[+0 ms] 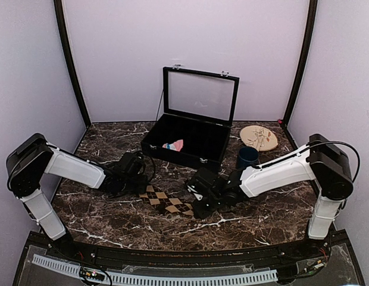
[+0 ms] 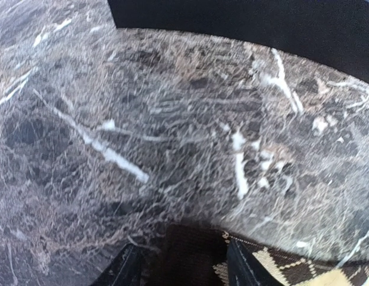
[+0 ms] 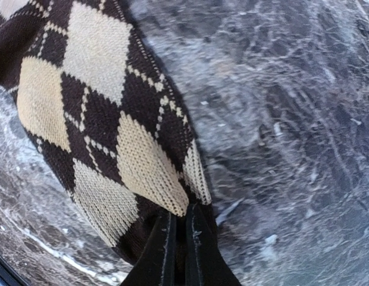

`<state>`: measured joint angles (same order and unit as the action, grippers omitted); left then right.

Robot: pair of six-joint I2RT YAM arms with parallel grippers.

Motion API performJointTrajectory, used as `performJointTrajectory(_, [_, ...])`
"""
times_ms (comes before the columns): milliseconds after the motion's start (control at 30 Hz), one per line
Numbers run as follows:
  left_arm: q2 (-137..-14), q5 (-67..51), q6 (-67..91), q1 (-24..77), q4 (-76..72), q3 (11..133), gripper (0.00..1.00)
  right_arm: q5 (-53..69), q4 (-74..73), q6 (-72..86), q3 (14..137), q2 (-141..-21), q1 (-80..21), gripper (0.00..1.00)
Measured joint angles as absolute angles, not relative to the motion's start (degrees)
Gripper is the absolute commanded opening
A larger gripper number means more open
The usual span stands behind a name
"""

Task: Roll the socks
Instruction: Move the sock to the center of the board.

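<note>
Bolted at the near edge of the dark brown, white-veined marble table (image 1: pixel 113 217), the white-and-black left arm (image 1: pixel 71 168) and right arm (image 1: pixel 277 171) angle inward toward its middle. Against the far edge, at its centre, stands a black rectangular case (image 1: pixel 184 159) with its glass-paned lid (image 1: pixel 200 95) upright. The pink sock with teal and white patches (image 1: pixel 174 145) lies inside the case, toward its left front, well apart from both grippers.

The dark brown sock with tan argyle diamonds (image 1: pixel 168 201) lies flat near the middle of the table, slantwise between the two grippers. The left gripper (image 2: pixel 184 271) sits at the sock's left, farther end. Its fingers stand apart with plain dark fabric filling the gap, and whether they press it cannot be told. The right gripper (image 3: pixel 178 208) is at the sock's right, nearer end, its fingers clamped almost together on the fabric's edge, the argyle cloth spreading away from the tips.

A round pale wooden disc (image 1: pixel 259 138) lies toward the far right corner. A dark blue cup (image 1: pixel 247 158) stands in front of it, just right of the case and close to the right arm.
</note>
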<state>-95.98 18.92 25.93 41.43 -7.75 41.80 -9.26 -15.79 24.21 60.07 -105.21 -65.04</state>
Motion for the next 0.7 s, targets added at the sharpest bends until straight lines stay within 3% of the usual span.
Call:
performJointTrajectory(367, [-95.94,18.65,27.66,41.50,-6.63,41.28,0.51,-8.99,-17.85,18.81,60.97,-105.19,-59.24,0.10])
performJointTrajectory(700, [-95.35,18.68,28.12,41.54,-6.57,40.71,0.51,-8.84,-20.84,16.51,63.37,-105.36,-56.99,0.35])
